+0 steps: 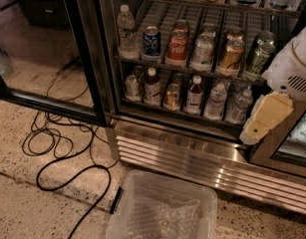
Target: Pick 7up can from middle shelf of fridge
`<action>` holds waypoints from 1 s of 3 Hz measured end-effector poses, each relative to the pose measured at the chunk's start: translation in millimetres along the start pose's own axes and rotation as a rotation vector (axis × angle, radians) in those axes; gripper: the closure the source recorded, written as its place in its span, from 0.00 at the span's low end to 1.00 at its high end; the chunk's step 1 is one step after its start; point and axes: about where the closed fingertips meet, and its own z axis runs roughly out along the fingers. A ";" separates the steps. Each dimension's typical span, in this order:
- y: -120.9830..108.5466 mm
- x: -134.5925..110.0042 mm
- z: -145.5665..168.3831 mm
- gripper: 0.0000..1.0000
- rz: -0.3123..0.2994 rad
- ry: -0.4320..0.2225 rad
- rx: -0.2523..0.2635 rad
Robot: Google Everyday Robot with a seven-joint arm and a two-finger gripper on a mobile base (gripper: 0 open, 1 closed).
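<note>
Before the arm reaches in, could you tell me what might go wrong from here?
The 7up can stands between the Coca-Cola can and a gold can on the middle shelf, so a neighbour could be knocked or grabbed instead. The gripper hangs low at the right, below the dark green can, which its path may clip. The clear bin on the floor could block the base.

Speckled floor (pixel 33 198) carries black cable (pixel 68 159), clear bin (pixel 167 179); jaws at right.

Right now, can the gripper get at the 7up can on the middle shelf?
Likely yes: the fridge door is open and the 7up can stands at the front of the middle shelf, nothing before it. The gripper hangs outside, lower right.
</note>
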 end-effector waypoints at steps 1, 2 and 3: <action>0.0 0.0 0.0 0.00 0.000 0.000 0.000; -0.1 -15.8 22.8 0.00 0.101 -0.077 -0.015; -16.5 -36.1 63.7 0.00 0.308 -0.165 -0.040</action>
